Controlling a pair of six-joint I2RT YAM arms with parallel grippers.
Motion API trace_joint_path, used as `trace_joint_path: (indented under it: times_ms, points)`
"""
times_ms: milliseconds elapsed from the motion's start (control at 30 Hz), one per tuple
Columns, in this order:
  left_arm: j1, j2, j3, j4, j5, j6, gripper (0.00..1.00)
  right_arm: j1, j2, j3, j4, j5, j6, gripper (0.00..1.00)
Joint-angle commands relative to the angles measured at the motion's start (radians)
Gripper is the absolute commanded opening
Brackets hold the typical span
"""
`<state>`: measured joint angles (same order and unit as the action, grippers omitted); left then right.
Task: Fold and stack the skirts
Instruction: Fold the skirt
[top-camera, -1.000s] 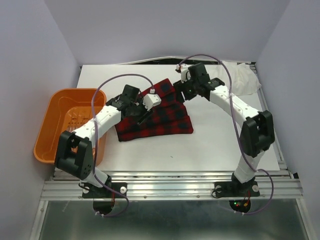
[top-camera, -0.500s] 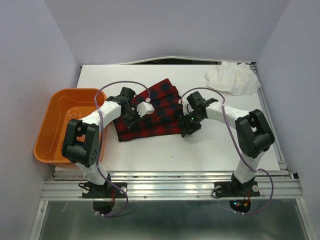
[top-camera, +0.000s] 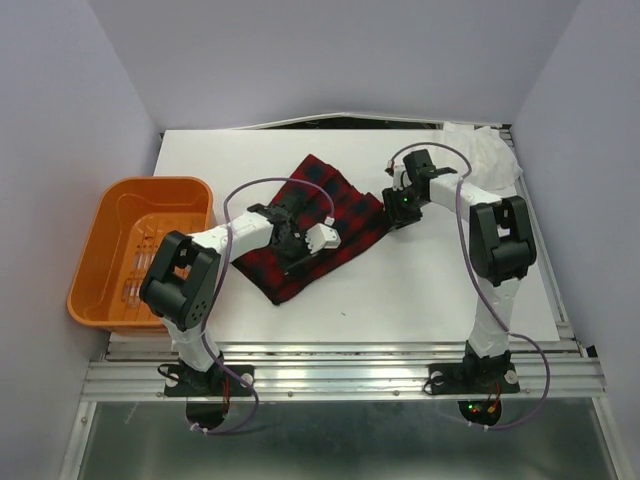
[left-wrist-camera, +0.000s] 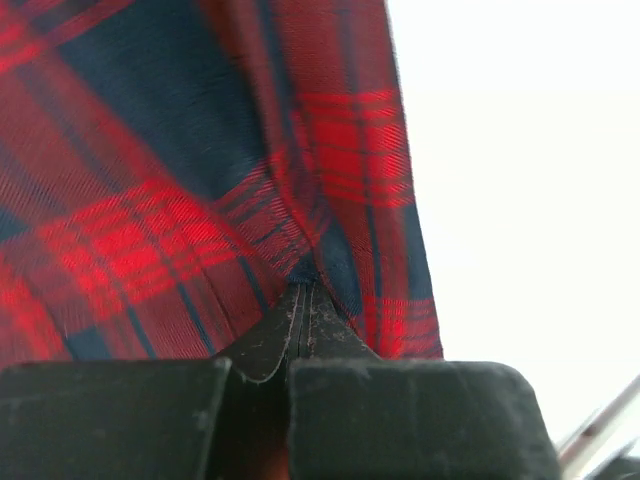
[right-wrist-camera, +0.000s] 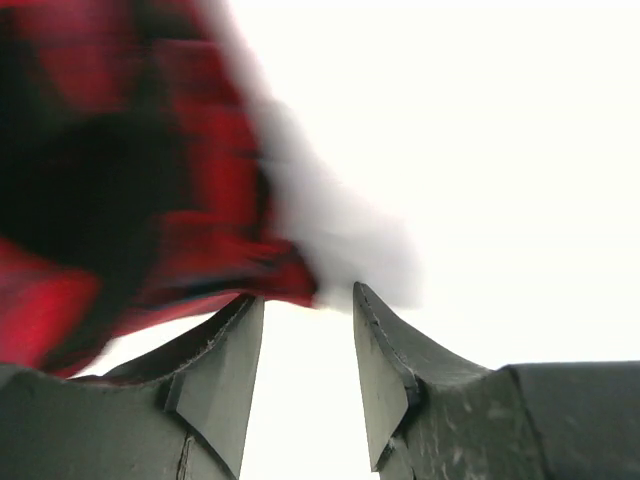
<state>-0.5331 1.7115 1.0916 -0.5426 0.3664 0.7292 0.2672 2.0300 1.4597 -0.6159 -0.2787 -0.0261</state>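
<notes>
Left claw (left-wrist-camera: 303, 305) has only a small pucker of the plaid skirt (top-camera: 320, 190) nipped at its very tips, and that looks like the weak spot. A pull or lift from here could let the thin fold slide out. It could also drag the top layer alone, so the cloth bunches instead of folding flat. The second risk lies with the right claw (right-wrist-camera: 308, 350), which has nothing between its jaws. If the left moves alone, the skirt would likely swing round that single pinch and end up more skewed than it already lies on the table (top-camera: 420, 290). If the right closes where it is, it may catch only the outermost edge of the corner, or nothing at all. The wrist view is too blurred to show whether the cloth touches it. The white skirt (top-camera: 490, 150) sits crumpled at the far right corner of the table, well apart from the plaid one but near the right arm, so a wide sweep of that arm could push it toward the edge. As for the claws, the left is pressed fully together on the plaid cloth at the skirt's near side. The right stands partly open and empty, at the skirt's right corner with the plaid just beyond its left finger. The plaid skirt lies diagonally in the middle of the table.
</notes>
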Motion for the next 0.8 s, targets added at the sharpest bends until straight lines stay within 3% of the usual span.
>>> trace_joint_path:
  times_ms: [0,100,133,200,300,400,600,700,767]
  points:
    - [-0.06,0.023,0.062,-0.011,0.141,-0.137,0.0,-0.023,0.056,0.102,0.01,0.069,-0.049,0.47]
    - [-0.09,0.017,0.082,0.009,0.21,-0.209,0.01,-0.023,0.084,0.188,0.001,0.018,-0.028,0.47]
    - [-0.094,0.007,0.082,0.021,0.233,-0.265,0.05,-0.023,0.099,0.227,0.005,0.009,-0.018,0.47]
    - [-0.094,-0.047,0.07,0.099,0.276,-0.38,0.28,-0.023,0.119,0.275,0.004,-0.028,0.014,0.48]
    - [-0.093,-0.144,0.05,0.232,0.254,-0.485,0.43,-0.023,0.141,0.349,-0.016,-0.03,0.023,0.48]
    - [-0.093,-0.2,0.059,0.325,0.191,-0.58,0.46,-0.023,0.084,0.303,-0.015,-0.01,0.056,0.5]
    - [-0.085,-0.147,0.165,0.368,0.025,-0.596,0.42,-0.062,-0.068,0.114,-0.013,-0.039,0.098,0.51]
    - [-0.064,-0.05,0.256,0.362,0.057,-0.603,0.45,-0.062,-0.094,0.064,-0.013,-0.088,0.164,0.52]
    - [-0.056,0.009,0.333,0.348,0.097,-0.608,0.52,-0.062,-0.1,0.018,-0.013,-0.138,0.202,0.56]
